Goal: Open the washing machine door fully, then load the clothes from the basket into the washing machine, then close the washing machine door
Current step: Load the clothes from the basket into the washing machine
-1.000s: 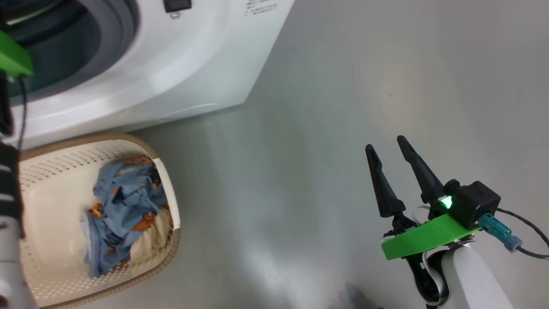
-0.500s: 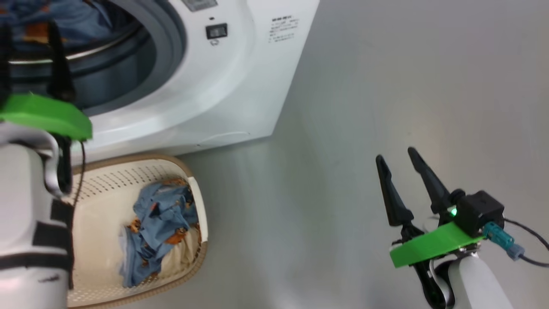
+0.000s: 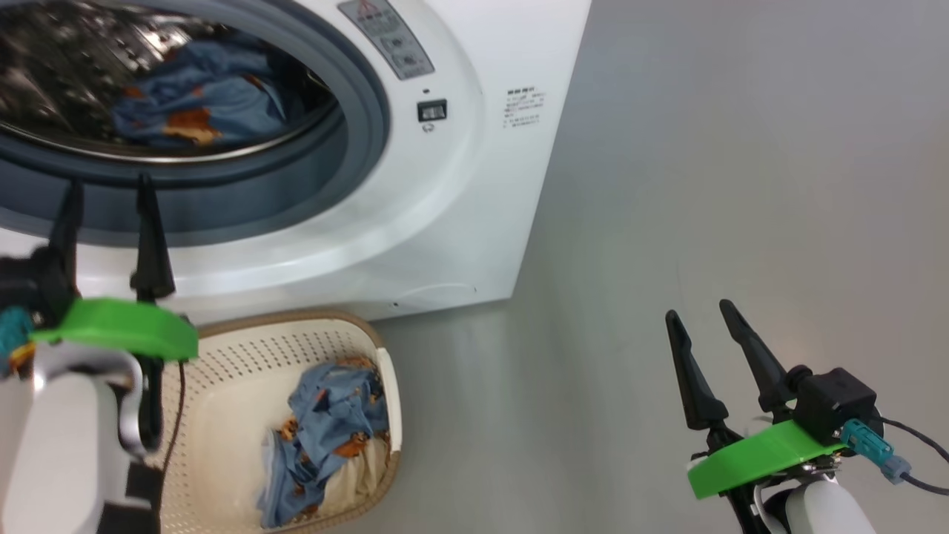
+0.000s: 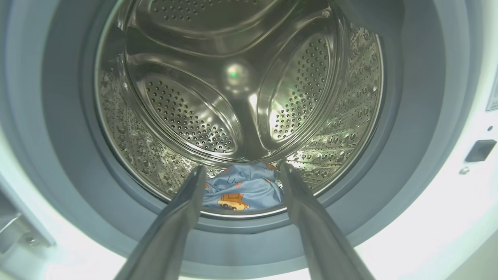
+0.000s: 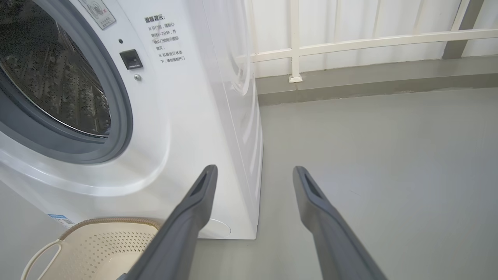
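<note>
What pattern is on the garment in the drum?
Garment: light blue, orange-brown cartoon prints; left wrist view.

— What colours do you have before you?
— The washing machine (image 3: 460, 222) is white, its gasket (image 3: 363, 126) is grey, and the drum (image 4: 186, 112) is shiny steel with a pattern of small holes.
— And the clothes?
— The clothes (image 3: 326, 430) are light blue with orange-brown figures printed on them (one part looks cream). The basket (image 3: 222, 371) is cream, dotted with holes, and has a brown rim (image 3: 296, 315).
— Your own claw?
— My right claw (image 3: 698, 311) has dark fingers (image 3: 693, 386) and a bright green plate (image 3: 756, 456). The floor (image 3: 704, 185) is plain grey.
</note>
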Controlling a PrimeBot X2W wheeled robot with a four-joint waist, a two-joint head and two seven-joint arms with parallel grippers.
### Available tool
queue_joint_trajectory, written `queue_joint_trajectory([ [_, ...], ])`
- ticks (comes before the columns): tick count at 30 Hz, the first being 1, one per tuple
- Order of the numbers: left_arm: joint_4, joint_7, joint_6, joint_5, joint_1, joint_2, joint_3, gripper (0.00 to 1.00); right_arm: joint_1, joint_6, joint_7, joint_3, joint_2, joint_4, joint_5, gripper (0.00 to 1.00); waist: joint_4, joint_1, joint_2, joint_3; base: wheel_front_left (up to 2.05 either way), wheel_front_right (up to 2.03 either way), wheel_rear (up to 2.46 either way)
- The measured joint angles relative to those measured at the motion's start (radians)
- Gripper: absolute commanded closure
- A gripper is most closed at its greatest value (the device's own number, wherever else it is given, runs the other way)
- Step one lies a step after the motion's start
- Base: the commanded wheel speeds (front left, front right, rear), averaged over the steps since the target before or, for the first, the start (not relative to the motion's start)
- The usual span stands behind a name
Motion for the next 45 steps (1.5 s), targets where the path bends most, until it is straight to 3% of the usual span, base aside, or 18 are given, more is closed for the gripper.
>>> queue_joint_trajectory([
  [23, -0.311, 0.000, 0.020, -0.007, 0.501, -0.054, 0.045, 0.00, 0.123, 0.000, 0.000, -0.015, 0.001, 0.009, -0.023, 0.00, 0.046, 0.0000, 0.0000, -0.232, 0.00, 0.00, 0.00],
  [45, -0.425, 0.000, 0.084, -0.021, 0.753, -0.081, 0.061, 0.00, 0.163, 0.000, 0.000, -0.028, 0.001, 0.002, -0.042, 0.00, 0.047, 0.0000, 0.0000, -0.289, 0.00, 0.00, 0.00],
])
